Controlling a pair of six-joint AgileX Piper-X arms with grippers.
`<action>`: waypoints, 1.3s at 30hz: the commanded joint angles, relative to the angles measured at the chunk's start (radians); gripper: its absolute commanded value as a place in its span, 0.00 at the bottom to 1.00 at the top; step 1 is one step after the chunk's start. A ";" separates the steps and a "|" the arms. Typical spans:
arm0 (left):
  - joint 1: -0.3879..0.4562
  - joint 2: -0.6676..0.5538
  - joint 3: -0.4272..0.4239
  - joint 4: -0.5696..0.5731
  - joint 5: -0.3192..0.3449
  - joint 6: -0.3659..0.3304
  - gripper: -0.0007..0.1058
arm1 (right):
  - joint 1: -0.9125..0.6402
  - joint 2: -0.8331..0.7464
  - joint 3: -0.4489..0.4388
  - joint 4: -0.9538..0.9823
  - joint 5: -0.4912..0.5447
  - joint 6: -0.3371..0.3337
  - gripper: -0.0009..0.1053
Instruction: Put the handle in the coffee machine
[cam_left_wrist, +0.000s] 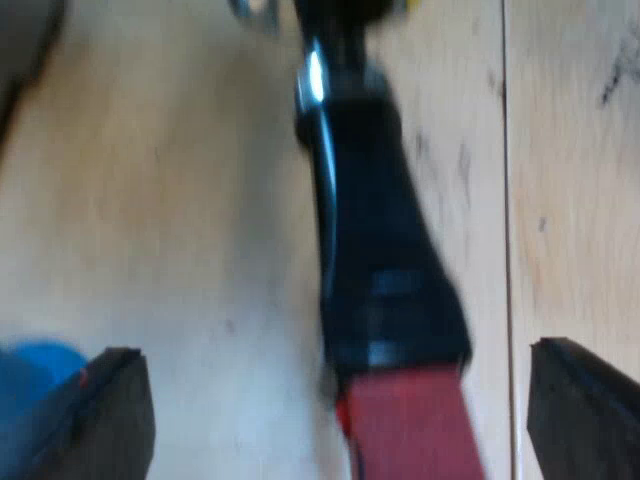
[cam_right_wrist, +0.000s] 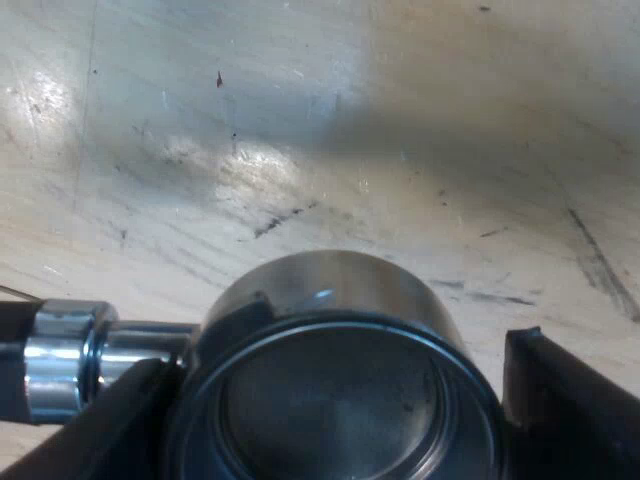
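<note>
Two grippers engaged: right gripper (cam_right_wrist: 335, 400) clenched on the metal holder (cam_right_wrist: 330, 295) over the wooden counter (cam_right_wrist: 300, 120); left gripper (cam_left_wrist: 333, 355) released, fingers (cam_left_wrist: 110, 410) flanking the holder's red-ended handle (cam_left_wrist: 380, 250).

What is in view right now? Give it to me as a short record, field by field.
holder: metal, its basket open toward the camera, over the wooden table
handle: dark, with a red end, loose over the table
left hand: open, astride the handle, not touching it
right hand: at the holder's basket
blue object: beside the left hand, unidentified
</note>
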 joint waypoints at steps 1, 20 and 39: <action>-0.003 0.001 0.022 -0.018 -0.036 0.025 0.74 | -0.006 -0.017 -0.006 -0.010 -0.017 0.002 0.01; -0.003 0.001 0.075 -0.079 -0.069 0.037 0.74 | -0.006 -0.017 -0.006 -0.010 -0.017 0.002 0.01; -0.003 0.001 0.075 -0.108 0.012 0.037 0.65 | -0.006 -0.017 -0.006 -0.010 -0.017 0.002 0.01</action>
